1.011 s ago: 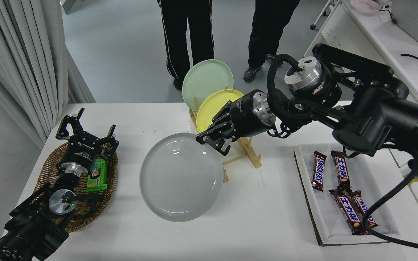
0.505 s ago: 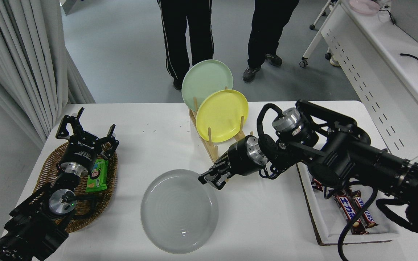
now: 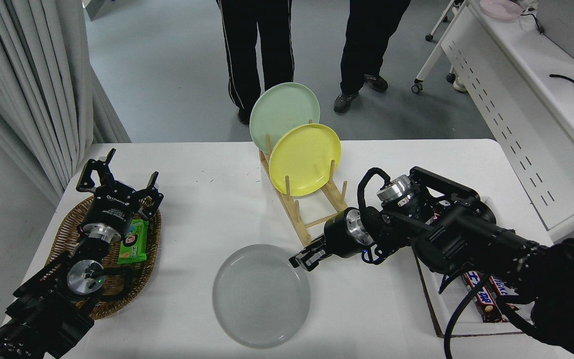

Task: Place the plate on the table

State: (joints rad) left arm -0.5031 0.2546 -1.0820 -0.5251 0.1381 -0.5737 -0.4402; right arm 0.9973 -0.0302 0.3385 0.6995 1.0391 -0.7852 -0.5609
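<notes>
The light-grey plate (image 3: 261,295) lies flat or almost flat, low over the white table (image 3: 207,199), near its front edge. I cannot tell whether it touches the tabletop. My right gripper (image 3: 303,259) comes in from the right and is shut on the plate's upper right rim. My left gripper (image 3: 117,175) is parked at the lower left above a wicker basket, with its fingers spread open and nothing in it.
A wooden rack (image 3: 312,219) behind the plate holds a yellow plate (image 3: 305,158) and a pale green plate (image 3: 283,113) upright. The wicker basket (image 3: 68,234) holds a green packet (image 3: 134,241). A white tray (image 3: 434,304) with chocolate bars (image 3: 486,296) lies under my right arm. Two people (image 3: 312,45) stand at the far side.
My right gripper has come down and towards the front with the grey plate. The plate has gone from tilted up in the air to nearly flat, low over the table.
</notes>
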